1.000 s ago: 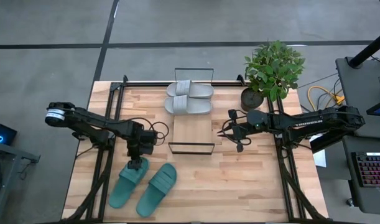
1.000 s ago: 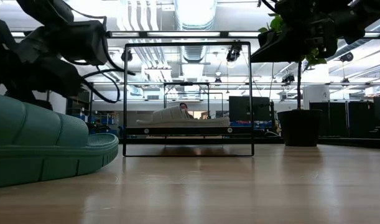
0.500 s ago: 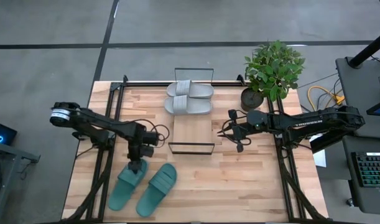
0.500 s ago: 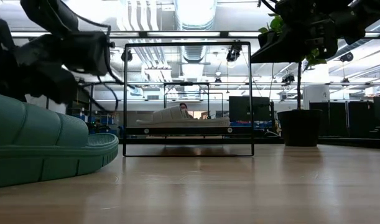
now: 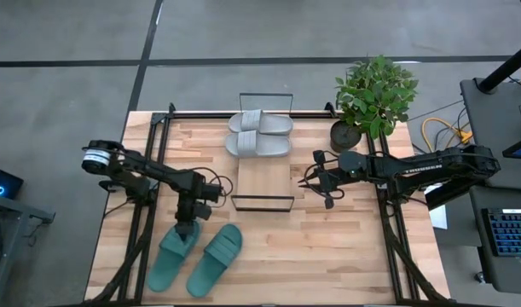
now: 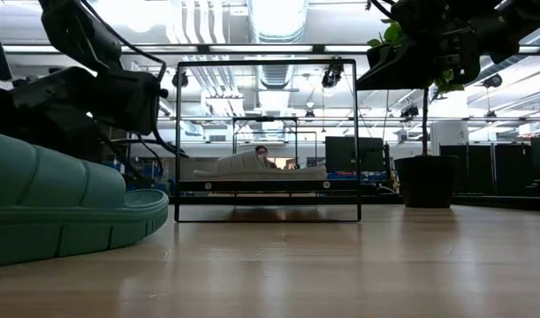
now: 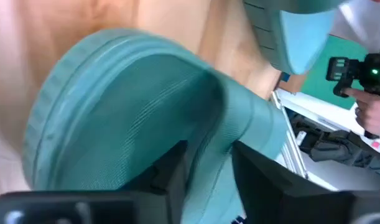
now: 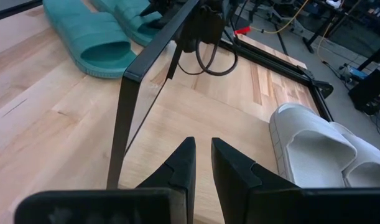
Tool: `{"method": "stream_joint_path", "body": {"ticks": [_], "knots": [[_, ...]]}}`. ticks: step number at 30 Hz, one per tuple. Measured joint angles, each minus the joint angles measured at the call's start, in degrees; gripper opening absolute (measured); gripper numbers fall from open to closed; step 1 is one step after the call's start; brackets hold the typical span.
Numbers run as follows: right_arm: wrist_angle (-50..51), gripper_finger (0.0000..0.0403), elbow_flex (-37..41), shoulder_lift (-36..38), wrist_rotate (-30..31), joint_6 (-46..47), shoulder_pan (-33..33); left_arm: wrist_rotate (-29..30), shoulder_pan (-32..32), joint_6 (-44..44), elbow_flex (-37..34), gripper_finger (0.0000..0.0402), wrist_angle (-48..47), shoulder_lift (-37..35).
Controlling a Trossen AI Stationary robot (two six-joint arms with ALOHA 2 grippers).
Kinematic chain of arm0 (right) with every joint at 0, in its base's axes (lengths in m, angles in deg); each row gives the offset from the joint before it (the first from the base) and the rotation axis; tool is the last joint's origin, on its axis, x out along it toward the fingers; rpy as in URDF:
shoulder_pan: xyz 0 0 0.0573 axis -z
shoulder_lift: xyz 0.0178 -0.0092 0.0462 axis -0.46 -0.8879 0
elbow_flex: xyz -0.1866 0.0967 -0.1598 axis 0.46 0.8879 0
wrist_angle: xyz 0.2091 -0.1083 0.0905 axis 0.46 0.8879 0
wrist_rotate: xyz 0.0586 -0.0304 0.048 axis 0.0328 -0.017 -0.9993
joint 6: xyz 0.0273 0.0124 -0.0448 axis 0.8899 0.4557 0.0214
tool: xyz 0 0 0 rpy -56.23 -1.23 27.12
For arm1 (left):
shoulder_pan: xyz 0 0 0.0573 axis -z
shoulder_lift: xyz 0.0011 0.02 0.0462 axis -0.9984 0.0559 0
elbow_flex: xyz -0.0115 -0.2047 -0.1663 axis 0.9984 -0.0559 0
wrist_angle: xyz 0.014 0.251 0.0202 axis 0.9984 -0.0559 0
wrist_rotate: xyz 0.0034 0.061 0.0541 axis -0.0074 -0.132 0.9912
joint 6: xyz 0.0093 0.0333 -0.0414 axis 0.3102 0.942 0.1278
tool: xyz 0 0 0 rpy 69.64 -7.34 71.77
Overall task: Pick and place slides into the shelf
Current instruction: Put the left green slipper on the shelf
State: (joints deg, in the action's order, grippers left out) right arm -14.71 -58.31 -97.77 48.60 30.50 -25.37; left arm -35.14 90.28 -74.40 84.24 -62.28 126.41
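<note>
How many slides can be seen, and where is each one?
4. Two grey slides lie side by side at the shelf's far end. Two teal slides lie near the front left: one under the left gripper, one beside it.

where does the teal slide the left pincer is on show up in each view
High view: teal-green rubbery slide sandal, lower left, under the left pincer.
Low view: big at the left edge.
Left wrist view: fills the frame, its strap between the fingers.
Right wrist view: the pair is far off; which one it is cannot be told.
Shared landmark: the black wire-framed shelf, absent from the left wrist view.
</note>
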Motion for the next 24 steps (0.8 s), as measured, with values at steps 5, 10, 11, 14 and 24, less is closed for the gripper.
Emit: {"method": "stream_joint_path", "body": {"ticks": [5,10,11,14,24], "knots": [[0.0,0.0043,0.0,0.0,0.0,0.0,0.0,-0.8,0.0,0.2,0.0,0.0017,-0.1,-2.5],[0.0,0.0043,0.0,0.0,0.0,0.0,0.0,-0.6,0.1,-0.4,0.0,0.0007,-0.2,-6.9],[-0.1,0.0043,0.0,0.0,0.0,0.0,0.0,-0.4,0.1,-1.0,0.0,0.0004,-0.4,-8.1],[-0.1,0.0043,0.0,0.0,0.0,-0.1,0.0,-0.1,0.0,-5.1,0.4,0.0003,-3.3,-11.7],[-1.1,0.0043,0.0,0.0,0.0,0.0,0.0,10.3,0.0,-9.7,7.1,0.0001,-17.6,-24.4]]}}
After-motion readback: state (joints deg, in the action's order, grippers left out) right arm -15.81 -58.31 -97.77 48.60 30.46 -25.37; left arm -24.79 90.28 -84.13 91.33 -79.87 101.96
